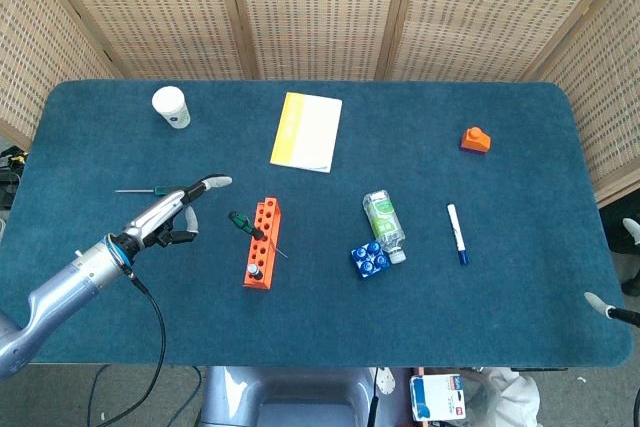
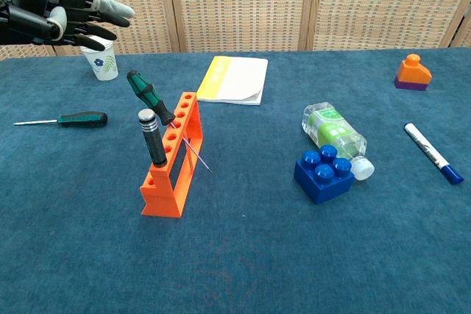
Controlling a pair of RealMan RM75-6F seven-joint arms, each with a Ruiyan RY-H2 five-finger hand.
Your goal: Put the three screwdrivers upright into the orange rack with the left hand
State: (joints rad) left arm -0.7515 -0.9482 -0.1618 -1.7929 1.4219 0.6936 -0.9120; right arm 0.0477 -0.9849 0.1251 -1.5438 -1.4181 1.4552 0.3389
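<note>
Fingers (image 2: pixel 110 9) of left hand (image 1: pixel 165 219) spread wide, holding nothing, near left edge of table (image 1: pixel 500 317). In orange rack (image 1: pixel 262 244): black screwdriver (image 2: pixel 152 137) upright, green screwdriver (image 2: pixel 149 97) tilted. Third screwdriver (image 2: pixel 66 119) flat near left edge.

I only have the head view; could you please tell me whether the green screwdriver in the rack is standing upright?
Observer: No. In the chest view the green screwdriver leans steeply, with its handle tipped left of the rack.
Operator: Thank you. Where does its tip end up?
Observer: The tip pokes out through the rack's open right side, low down.
Operator: And the black one, please?
Observer: The black screwdriver stands almost upright in a hole near the rack's front end.
</note>
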